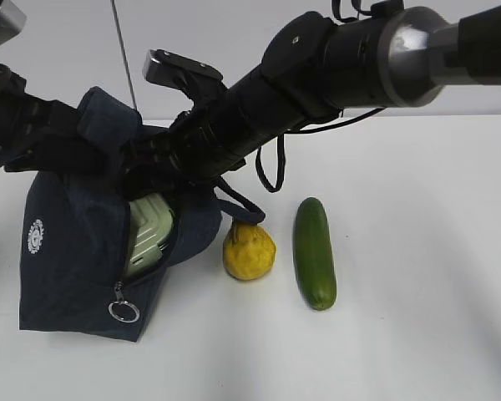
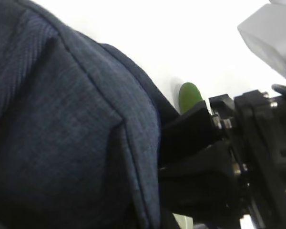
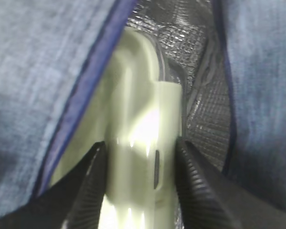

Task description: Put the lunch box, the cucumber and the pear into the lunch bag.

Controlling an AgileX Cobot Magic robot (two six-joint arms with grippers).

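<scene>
Right wrist: tool (image 3: 142, 186) astride lunch box (image 3: 138, 129).

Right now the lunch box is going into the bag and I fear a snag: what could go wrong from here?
The right gripper clamps the lunch box, which sits only partly inside the lunch bag; released early, it might slide back out. The opening is narrow, so the box's edge could catch the fabric flap or silvery lining. The pear lies close beside the bag and could get nudged toward the cucumber if the bag shifts.
</scene>
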